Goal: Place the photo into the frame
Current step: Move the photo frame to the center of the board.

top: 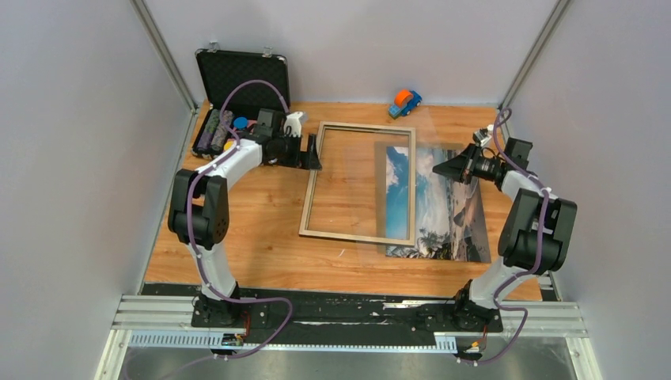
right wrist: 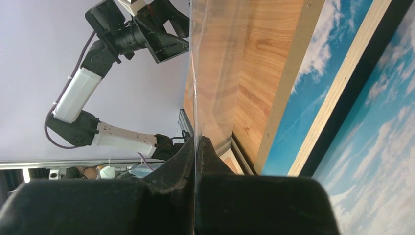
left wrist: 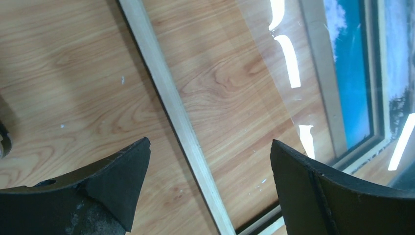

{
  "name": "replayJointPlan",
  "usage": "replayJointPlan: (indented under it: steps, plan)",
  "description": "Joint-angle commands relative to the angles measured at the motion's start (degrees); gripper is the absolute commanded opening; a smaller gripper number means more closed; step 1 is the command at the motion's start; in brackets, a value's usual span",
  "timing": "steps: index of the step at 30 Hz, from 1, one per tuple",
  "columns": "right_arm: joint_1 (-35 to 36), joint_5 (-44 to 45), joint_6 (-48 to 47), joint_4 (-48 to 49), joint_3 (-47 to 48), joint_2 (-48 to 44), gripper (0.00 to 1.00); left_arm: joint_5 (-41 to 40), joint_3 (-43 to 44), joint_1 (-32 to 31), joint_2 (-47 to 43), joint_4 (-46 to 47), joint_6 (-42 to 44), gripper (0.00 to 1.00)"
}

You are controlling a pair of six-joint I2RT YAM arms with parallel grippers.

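Observation:
The frame [top: 316,186] lies flat in the middle of the table, pale wood face up. The beach photo [top: 443,206] lies flat to its right, with its left strip under the frame's right rail. My right gripper [top: 445,168] is shut on the edge of a clear glass pane [top: 372,158], held tilted above the frame and photo. The right wrist view shows the pane edge-on [right wrist: 195,88] between the fingers [right wrist: 210,152], above the photo [right wrist: 377,122]. My left gripper [top: 313,150] is open and empty over the frame's left rail [left wrist: 171,98].
An open black case [top: 241,75] with coloured chips stands at the back left, behind the left arm. A toy car [top: 404,101] sits at the back edge. Grey walls close in on both sides.

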Motion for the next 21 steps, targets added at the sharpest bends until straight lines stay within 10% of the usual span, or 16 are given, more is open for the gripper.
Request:
replayJointPlan:
  steps: [1, 21]
  plan:
    - [1.0, 1.2, 9.5, 9.0, -2.5, -2.8, 0.0, -4.4, -1.6, 0.3, -2.2, -1.1, 2.0, 1.0]
    - [3.0, 5.0, 37.4, 41.9, -11.4, -5.3, 0.0, -5.4, -3.8, 0.3, 3.9, 0.4, -4.9, 0.91]
